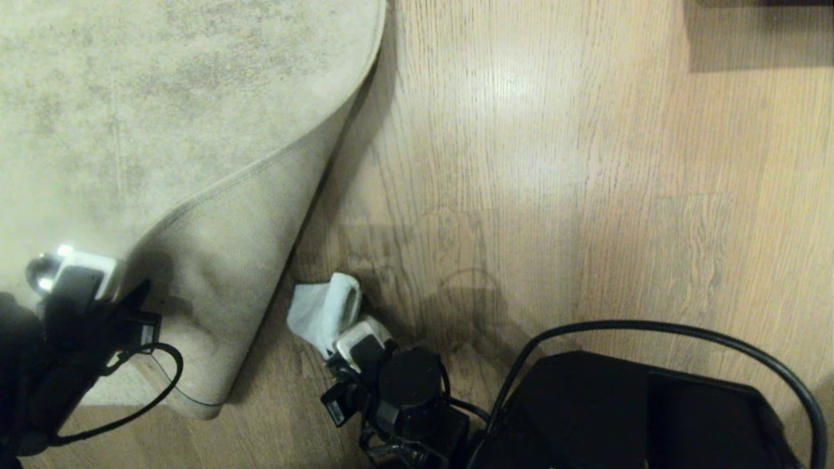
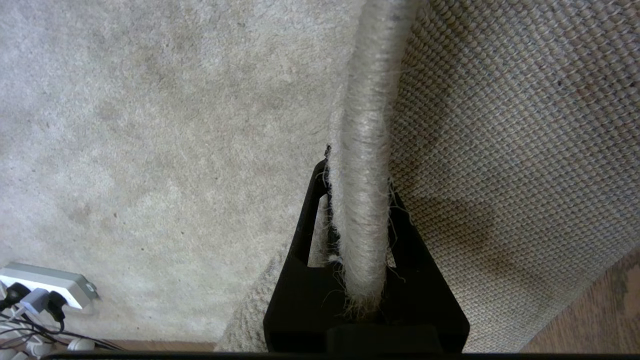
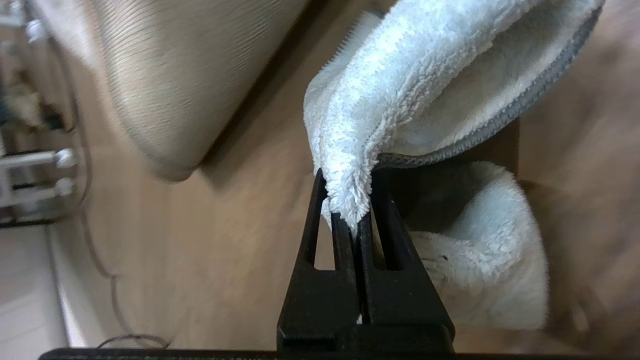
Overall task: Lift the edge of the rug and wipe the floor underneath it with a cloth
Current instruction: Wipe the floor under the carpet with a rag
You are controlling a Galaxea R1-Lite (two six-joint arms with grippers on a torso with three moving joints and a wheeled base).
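The rug (image 1: 130, 98) fills the upper left, and its near corner is folded up so the paler underside (image 1: 234, 260) shows. My left gripper (image 1: 137, 303) is at the lower left. In the left wrist view it (image 2: 357, 180) is shut on the rug edge (image 2: 362, 125), with the woven underside (image 2: 500, 150) on one side. My right gripper (image 1: 339, 339) hovers low over the floor (image 1: 521, 163) just right of the fold. It (image 3: 350, 200) is shut on a fold of the pale cloth (image 3: 425, 75), which hangs bunched (image 1: 319, 312) against the planks.
My black right arm and a looping cable (image 1: 684, 332) fill the lower right. A dark piece of furniture (image 1: 756, 32) stands at the top right. A white power strip (image 2: 45, 287) with plugs lies by the rug's near edge. Bare planks stretch to the right of the fold.
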